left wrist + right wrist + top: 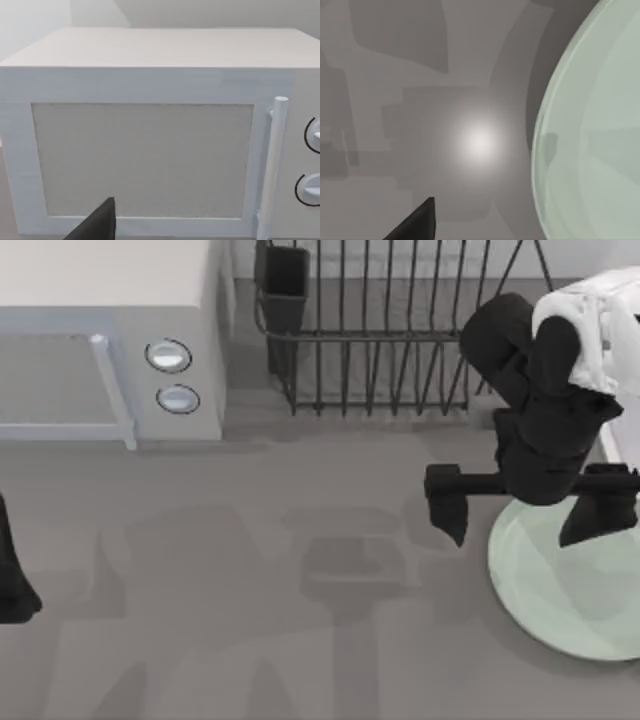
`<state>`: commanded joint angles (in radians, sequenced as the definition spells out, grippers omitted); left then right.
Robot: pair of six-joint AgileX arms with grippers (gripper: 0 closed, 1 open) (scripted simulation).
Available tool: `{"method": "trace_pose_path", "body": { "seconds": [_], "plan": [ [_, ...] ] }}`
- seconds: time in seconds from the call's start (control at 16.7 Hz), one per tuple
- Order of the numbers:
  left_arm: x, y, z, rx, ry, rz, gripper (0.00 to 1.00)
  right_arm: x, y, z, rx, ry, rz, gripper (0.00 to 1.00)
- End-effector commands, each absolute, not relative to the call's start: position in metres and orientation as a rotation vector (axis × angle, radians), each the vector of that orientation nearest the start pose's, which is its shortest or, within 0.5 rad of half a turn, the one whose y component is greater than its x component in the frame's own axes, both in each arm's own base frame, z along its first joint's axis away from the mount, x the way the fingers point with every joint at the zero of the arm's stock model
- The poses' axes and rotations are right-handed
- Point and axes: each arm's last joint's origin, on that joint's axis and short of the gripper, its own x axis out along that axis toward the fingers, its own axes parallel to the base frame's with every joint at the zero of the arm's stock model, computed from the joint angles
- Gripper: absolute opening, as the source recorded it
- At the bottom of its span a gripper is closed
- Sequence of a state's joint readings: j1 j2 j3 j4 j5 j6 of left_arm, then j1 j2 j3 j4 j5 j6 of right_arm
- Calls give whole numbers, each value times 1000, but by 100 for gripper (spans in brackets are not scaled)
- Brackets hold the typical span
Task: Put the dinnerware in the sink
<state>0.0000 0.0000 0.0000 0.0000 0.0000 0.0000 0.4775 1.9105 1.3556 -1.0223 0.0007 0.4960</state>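
A white microwave [150, 150] with closed door, upright handle [272, 170] and two dials.

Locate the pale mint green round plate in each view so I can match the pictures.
Top view: the pale mint green round plate lies on the grey table at the right side, under the right gripper, whose open fingers straddle its left rim.
Left wrist view: faces the white microwave instead.
Right wrist view: the plate with its curved rim.
Shared landmark: the grey table.

No readable text or signs
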Motion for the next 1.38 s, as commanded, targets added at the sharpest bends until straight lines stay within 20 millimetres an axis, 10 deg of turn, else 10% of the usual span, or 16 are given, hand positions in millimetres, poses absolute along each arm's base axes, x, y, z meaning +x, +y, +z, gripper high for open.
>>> {"method": "trace_pose_path", "body": {
  "seconds": [0.42,0.72,1.38],
  "plan": [
    [106,-1,160,0,0,0,100,311,166,96,9,1567,-6,100],
    [106,-1,160,0,0,0,100,310,165,92,8,1571,-8,100],
    [106,-1,160,0,0,0,100,310,165,92,8,1571,-8,17]
  ]
}}
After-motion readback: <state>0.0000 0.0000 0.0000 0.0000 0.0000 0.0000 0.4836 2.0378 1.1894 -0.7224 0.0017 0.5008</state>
